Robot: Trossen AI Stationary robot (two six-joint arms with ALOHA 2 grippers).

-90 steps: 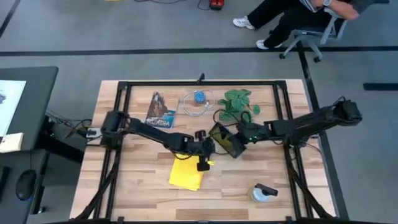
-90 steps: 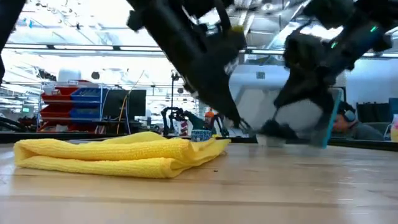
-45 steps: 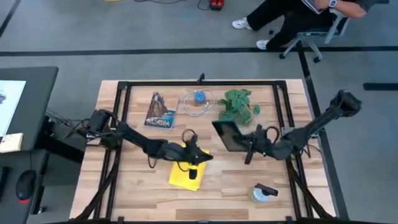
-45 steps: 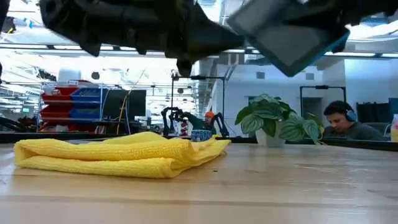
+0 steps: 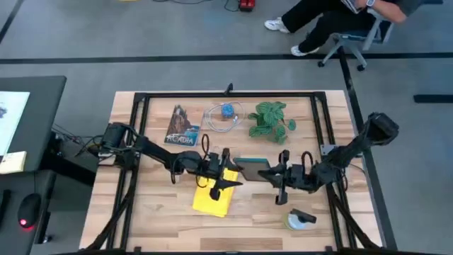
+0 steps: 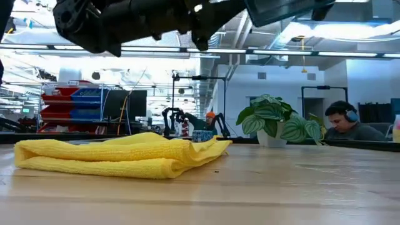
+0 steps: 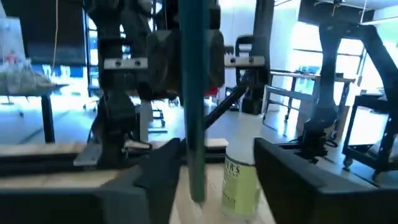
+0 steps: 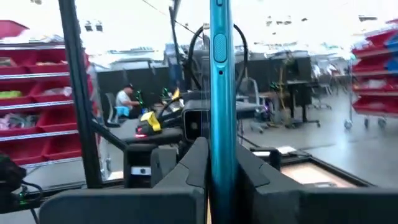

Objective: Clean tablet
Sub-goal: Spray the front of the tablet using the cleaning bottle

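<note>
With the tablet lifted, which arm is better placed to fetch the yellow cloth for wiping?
Left, most likely. The right claw is shut on the tablet's edge, holding it above the table. The left claw is open and hangs over the yellow cloth, but with the tablet's edge between its fingers, so it can't just drop down.

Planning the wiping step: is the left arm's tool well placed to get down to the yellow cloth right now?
Not quite: the left tool hovers open over the yellow cloth, but isn't clear to go down. The tablet, clamped in the right tool, reaches in between the left tool's fingers.
</note>
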